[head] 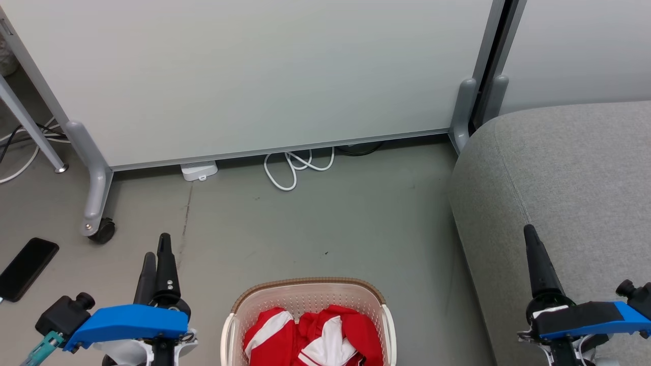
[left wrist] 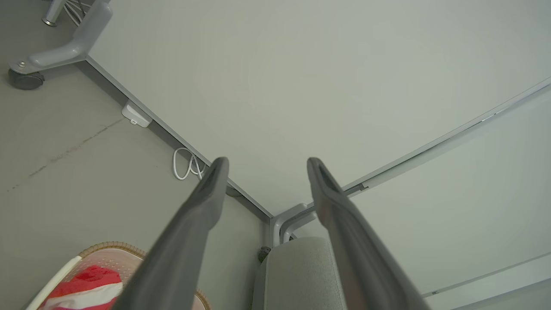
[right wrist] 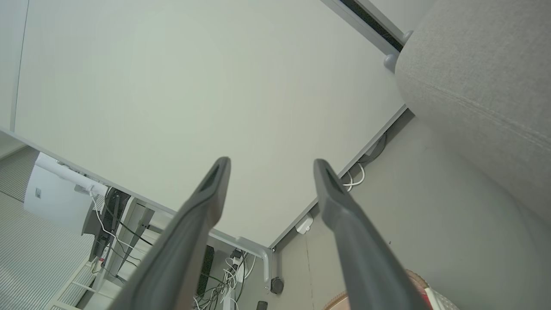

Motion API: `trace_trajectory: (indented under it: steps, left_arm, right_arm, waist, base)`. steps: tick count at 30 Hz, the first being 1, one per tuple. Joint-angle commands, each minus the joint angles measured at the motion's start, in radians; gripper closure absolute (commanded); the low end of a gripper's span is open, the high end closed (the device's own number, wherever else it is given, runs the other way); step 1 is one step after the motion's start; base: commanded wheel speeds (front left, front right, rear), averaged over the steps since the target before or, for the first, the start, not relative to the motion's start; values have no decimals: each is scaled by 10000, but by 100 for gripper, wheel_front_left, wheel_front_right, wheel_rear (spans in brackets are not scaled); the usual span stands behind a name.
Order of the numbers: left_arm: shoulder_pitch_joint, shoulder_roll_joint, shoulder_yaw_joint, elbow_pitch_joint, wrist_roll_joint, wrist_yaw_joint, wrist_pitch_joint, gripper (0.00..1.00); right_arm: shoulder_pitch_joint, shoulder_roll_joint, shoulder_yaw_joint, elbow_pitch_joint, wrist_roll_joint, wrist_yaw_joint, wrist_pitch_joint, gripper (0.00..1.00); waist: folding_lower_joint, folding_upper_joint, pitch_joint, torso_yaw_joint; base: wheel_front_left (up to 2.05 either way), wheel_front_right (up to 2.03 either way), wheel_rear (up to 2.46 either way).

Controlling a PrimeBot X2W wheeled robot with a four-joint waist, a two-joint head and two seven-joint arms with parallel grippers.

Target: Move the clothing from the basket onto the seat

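Red clothing [head: 315, 338] with white bands lies bunched in the cream basket [head: 305, 295] at the bottom centre of the head view. The grey seat [head: 564, 168] fills the right side. My left gripper [head: 156, 254] hangs left of the basket, above the floor, open and empty. My right gripper [head: 529, 239] hovers over the seat's front part, also open and empty. The left wrist view shows its open fingers [left wrist: 215, 181], the basket [left wrist: 107, 249] with clothing [left wrist: 90, 282] at lower left, and the seat [left wrist: 301, 271]. The right wrist view shows open fingers [right wrist: 217, 181] and the seat [right wrist: 478, 73].
A white partition panel [head: 254, 71] on grey wheeled feet [head: 94, 203] stands behind. White cables [head: 295, 168] and a white adapter [head: 199, 170] lie at its base. A black phone [head: 25, 267] lies on the floor at far left. Bare grey floor separates basket and panel.
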Motion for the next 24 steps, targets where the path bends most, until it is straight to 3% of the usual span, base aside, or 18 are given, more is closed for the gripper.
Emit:
trace_trajectory:
  steps: [1,10,24]
  left_arm:
    - [-261,78,-109,-195,447,53,-108,0]
    - [-275,88,-549,-162,2348,343,-406,0]
    - [-283,148,-1003,1,4266,657,-804,0]
  right_arm:
    - [-94,-59,78,-221,-475,25,-102,0]
    - [-25,-65,317,-403,-2316,28,-402,0]
    - [11,-75,394,-109,-4538,29,-801,0]
  waist:
    - [0,0,3,5]
    - [0,0,7,54]
    - [0,0,15,92]
  base:
    - [0,0,0]
    - [0,0,0]
    - [0,0,0]
